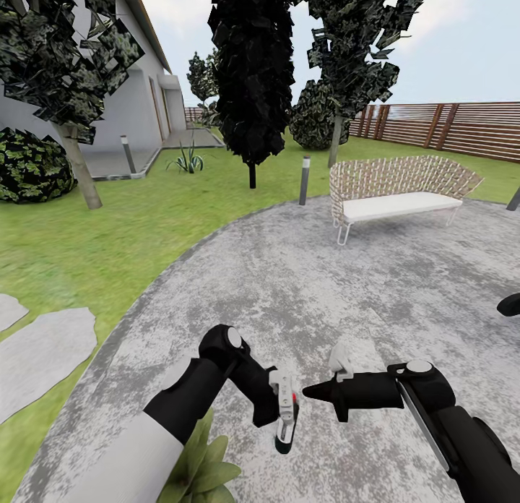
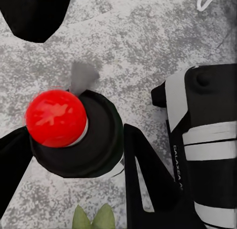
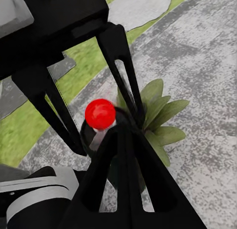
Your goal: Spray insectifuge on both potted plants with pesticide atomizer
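A round grey gravel patio is seen bordered by green lawn, with grey stepping stones at its left edge, a brown slatted fence at the far right and a grey house at the far left. The pesticide atomizer is held over the near part of the patio, upright, its dark body clamped between the fingers of the left gripper. In the left wrist view the bottle is seen end-on as a dark round shape with a red ball at its tip, a black finger lying against its side. Just below it, at the patio's near edge, the pointed green leaves of a potted plant are partly hidden by the left forearm. The right gripper is stretched toward the bottle, its tip just beside it; its jaws are closed. In the right wrist view the plant lies behind the bottle. A white woven bench stands at the patio's far edge, with tall dark trees and a short lamp post beyond.
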You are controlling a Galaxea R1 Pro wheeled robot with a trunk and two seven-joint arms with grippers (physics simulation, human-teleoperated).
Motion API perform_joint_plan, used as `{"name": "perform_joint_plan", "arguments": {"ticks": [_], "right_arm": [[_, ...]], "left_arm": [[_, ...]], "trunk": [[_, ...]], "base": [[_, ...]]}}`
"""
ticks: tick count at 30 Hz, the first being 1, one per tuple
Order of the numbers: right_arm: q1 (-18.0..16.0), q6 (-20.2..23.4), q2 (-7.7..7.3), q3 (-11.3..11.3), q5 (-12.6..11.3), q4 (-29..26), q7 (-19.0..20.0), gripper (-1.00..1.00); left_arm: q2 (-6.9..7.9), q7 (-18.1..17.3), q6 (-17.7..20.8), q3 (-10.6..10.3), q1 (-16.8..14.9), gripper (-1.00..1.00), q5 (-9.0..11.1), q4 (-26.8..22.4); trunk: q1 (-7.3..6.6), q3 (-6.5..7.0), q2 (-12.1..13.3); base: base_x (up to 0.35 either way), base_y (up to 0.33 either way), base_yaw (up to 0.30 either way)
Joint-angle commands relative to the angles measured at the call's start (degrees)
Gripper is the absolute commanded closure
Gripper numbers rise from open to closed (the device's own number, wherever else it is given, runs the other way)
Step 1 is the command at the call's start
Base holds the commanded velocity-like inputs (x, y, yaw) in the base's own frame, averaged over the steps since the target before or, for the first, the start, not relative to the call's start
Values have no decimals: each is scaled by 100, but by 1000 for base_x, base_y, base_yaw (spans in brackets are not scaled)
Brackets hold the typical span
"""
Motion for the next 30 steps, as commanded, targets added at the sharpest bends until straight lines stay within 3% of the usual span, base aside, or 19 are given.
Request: {"name": "perform_joint_plan", "arguments": {"ticks": [1,6,16,21,27,30], "right_arm": [[-5,36,-2,3,21,-6,23,100],[-5,36,-2,3,20,-8,19,100],[-5,40,-2,3,20,-6,20,100],[-5,39,-2,3,20,-6,19,100],[-5,37,-2,3,20,-6,17,100],[-5,37,-2,3,20,-6,17,100]], "left_arm": [[-2,-38,61,-41,-4,100,-4,-5],[-2,-30,64,-233,-4,100,42,-4],[-2,-4,68,-231,-4,100,160,16],[-2,682,69,-225,-4,100,172,62],[-2,747,61,-225,-4,100,188,100],[-2,734,59,-225,-4,100,312,100]], "trunk": [[-1,-5,-3],[-1,-5,-3],[-1,-5,-3],[-1,-5,-3],[-1,-5,-3],[-1,-5,-3]], "base": [[0,0,0],[0,0,0],[0,0,0],[0,0,0],[0,0,0],[0,0,0]]}}
